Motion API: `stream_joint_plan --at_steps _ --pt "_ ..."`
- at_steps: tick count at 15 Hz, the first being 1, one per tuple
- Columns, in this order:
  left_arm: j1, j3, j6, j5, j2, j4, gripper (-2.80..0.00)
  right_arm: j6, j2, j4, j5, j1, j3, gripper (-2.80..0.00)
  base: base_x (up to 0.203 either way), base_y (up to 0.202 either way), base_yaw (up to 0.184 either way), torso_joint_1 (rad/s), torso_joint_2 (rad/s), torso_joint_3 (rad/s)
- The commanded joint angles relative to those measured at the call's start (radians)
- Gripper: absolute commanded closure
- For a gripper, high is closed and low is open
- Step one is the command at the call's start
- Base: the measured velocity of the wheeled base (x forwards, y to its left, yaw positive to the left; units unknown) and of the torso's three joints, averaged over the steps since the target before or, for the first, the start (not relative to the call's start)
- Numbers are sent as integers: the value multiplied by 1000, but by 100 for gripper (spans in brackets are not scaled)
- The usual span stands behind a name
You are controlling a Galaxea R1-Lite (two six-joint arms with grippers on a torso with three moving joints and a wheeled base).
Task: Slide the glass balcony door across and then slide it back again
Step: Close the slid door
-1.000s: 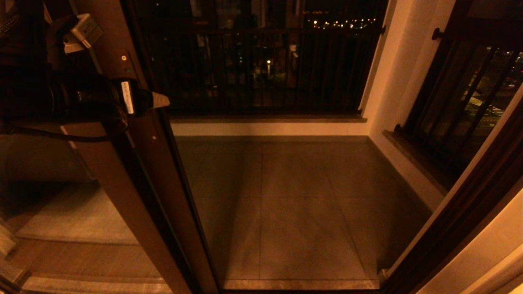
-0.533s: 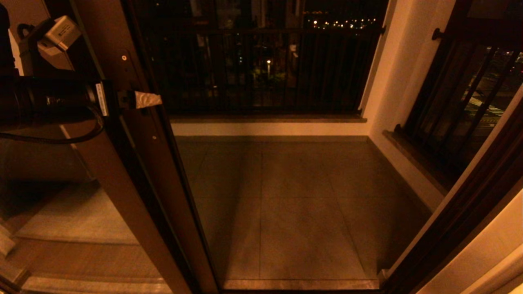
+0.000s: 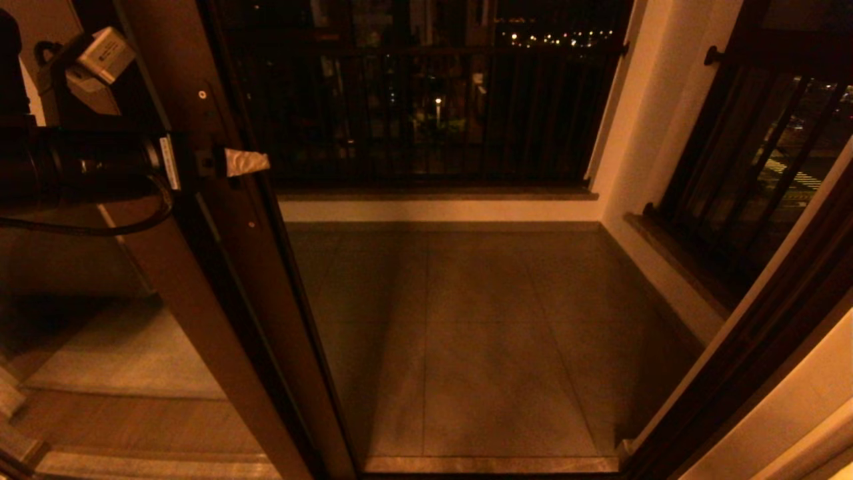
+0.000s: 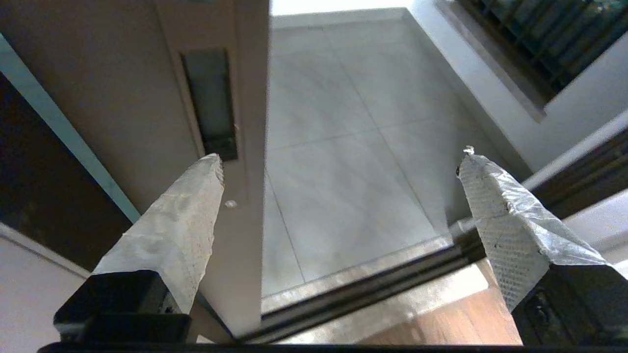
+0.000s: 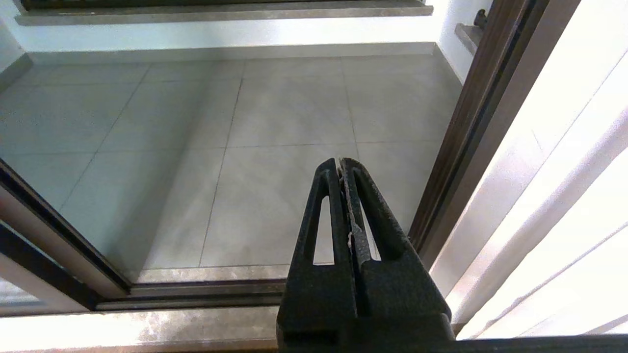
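Observation:
The glass balcony door stands at the left of the doorway, its reddish-brown stile running down to the floor, with the opening to the balcony wide beside it. My left gripper is open at handle height, holding nothing. One taped fingertip lies in front of the stile just below the dark recessed handle slot; the other fingertip hangs in the open doorway. In the head view one pale fingertip shows past the stile's edge. My right gripper is shut and empty, held well above the threshold.
Beyond the floor track lies the grey tiled balcony floor with a dark railing at its far side. The dark right jamb and a pale curtain bound the opening on the right.
My left gripper has drawn back a little to the left along the stile and its fingers have spread wider. The door itself has not visibly moved.

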Motion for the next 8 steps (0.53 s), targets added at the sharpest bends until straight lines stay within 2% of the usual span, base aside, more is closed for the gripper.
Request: stream_joint_plan --at_steps 1,8 --pt "0 -5 -1 -1 22 -4 -280 0 1 2 0 0 0 0 0 0 0 0 0 0" --pt "0 -49 0 -7 77 -20 -280 0 1 0 0 0 1 0 0 0 0 0 0 0"
